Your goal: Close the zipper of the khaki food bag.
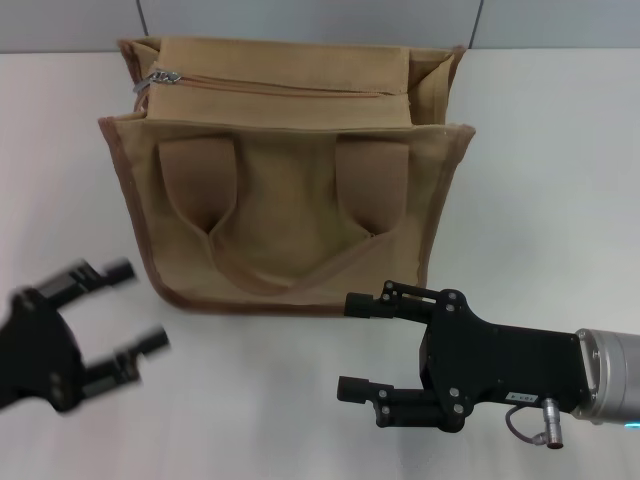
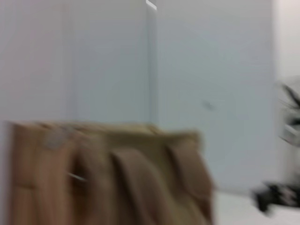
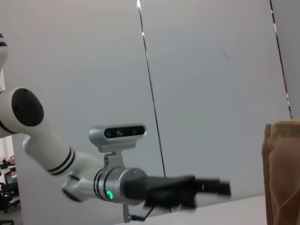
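Note:
The khaki food bag [image 1: 290, 190] stands upright at the back middle of the table, handle straps hanging down its front. The zipper [image 1: 290, 88] runs along its top, with the silver slider [image 1: 165, 77] at the left end. I cannot tell whether the teeth are joined. My left gripper [image 1: 138, 307] is open and empty, low in front of the bag's left corner. My right gripper [image 1: 355, 345] is open and empty, just in front of the bag's right lower edge. The left wrist view shows the bag [image 2: 108, 173] smeared. The right wrist view shows the bag's edge [image 3: 283, 173] and the left gripper [image 3: 220, 185].
The white table [image 1: 540, 180] spreads to both sides of the bag. A grey panelled wall [image 1: 300, 20] stands right behind it. The left arm's white links [image 3: 42, 145] reach in from the side.

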Controlling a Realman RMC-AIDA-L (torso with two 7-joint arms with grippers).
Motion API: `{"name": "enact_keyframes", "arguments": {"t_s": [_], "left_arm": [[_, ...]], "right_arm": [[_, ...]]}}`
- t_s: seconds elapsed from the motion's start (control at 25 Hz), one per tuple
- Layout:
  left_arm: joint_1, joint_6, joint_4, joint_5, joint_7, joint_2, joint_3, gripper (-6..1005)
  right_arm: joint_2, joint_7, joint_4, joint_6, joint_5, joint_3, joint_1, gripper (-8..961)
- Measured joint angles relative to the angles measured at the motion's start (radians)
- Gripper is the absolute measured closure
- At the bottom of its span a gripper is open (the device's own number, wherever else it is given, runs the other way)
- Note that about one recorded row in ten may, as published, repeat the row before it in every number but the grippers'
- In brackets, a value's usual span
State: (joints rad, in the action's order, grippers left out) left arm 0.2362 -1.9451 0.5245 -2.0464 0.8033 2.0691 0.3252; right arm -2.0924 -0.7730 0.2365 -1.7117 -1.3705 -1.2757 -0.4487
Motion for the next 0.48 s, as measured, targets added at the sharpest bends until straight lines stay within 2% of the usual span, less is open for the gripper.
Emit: {"name": "enact_keyframes", "arguments": {"t_s": [0.08,0.12,0.24,0.28,0.4,0.48], "left_arm": [[0.0,0.0,-0.042,0.032,0.0,-0.002,-0.094,278],[0.005,0.015,-0.088,0.083,-0.001,-0.001,-0.18,281],[0.01,0.036,-0.111,0.112,-0.001,0.001,-0.206,291],[0.028,0.109,-0.157,0.165,0.0,0.002,-0.246,294],[0.094,0.279,-0.211,0.21,0.023,0.002,-0.262,303],[0.124,0.322,-0.221,0.209,0.023,0.002,-0.258,310]], "right_arm": [[0.0,0.0,-0.006,0.0,0.001,0.001,-0.001,195],[0.0,0.0,-0.009,0.0,0.001,0.001,-0.001,195],[0.0,0.0,-0.014,0.0,0.002,0.001,-0.001,195],[0.0,0.0,-0.016,0.0,0.002,0.001,-0.001,194],[0.0,0.0,-0.025,0.0,0.002,0.001,-0.002,194],[0.0,0.0,-0.028,0.0,0.002,0.001,-0.002,194]]}}
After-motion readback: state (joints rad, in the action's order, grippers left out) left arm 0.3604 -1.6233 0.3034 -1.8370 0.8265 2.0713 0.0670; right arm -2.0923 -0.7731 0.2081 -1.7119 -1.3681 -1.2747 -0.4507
